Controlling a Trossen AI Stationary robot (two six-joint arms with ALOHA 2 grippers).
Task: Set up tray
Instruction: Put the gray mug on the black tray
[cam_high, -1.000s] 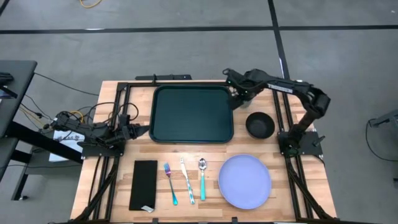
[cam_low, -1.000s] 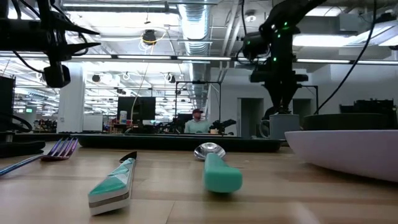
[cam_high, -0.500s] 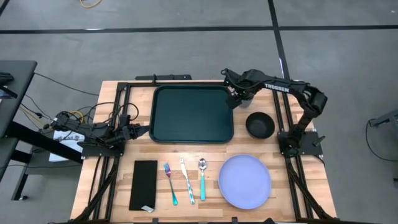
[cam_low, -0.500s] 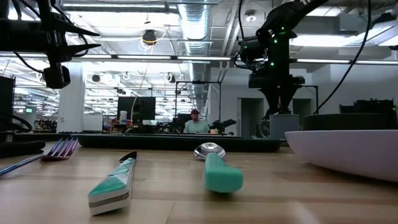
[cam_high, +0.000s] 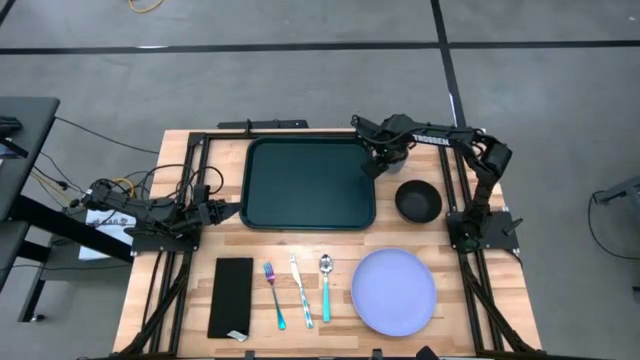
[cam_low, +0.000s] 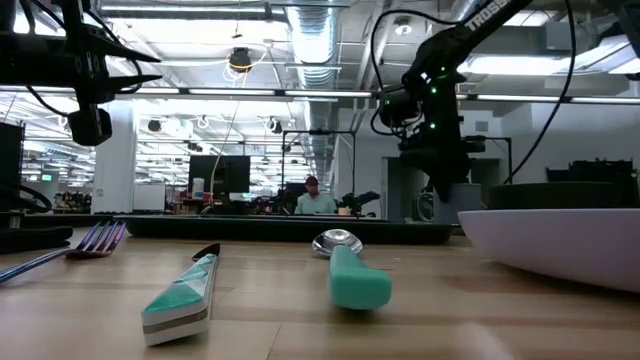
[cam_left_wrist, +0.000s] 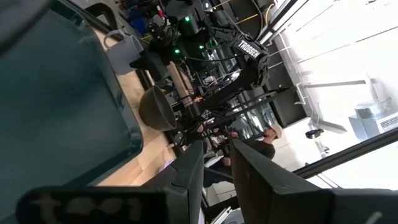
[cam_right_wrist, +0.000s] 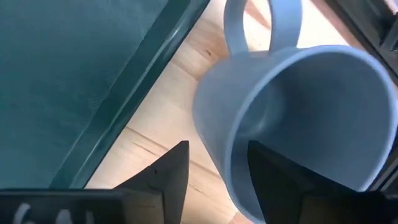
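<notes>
now we are seeing the large dark green rectangular plastic tray (cam_high: 310, 184) lying flat at the table's far middle. our right gripper (cam_right_wrist: 214, 168) is straddling the wall of a pale blue ceramic mug (cam_right_wrist: 292, 118) just beside the tray's corner, jaws not clamped. our left gripper (cam_high: 222, 212) is waiting beside the tray's left edge, jaws slightly parted, grasping nothing.

Even overhead light; blurred low-view foreground, window glare.

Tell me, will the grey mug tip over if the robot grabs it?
Probably not easily: the mug looks wide-mouthed and thick-walled. The right pincer straddles its rim, so a smooth wall might slip. Its handle could make it swing sideways.
</notes>
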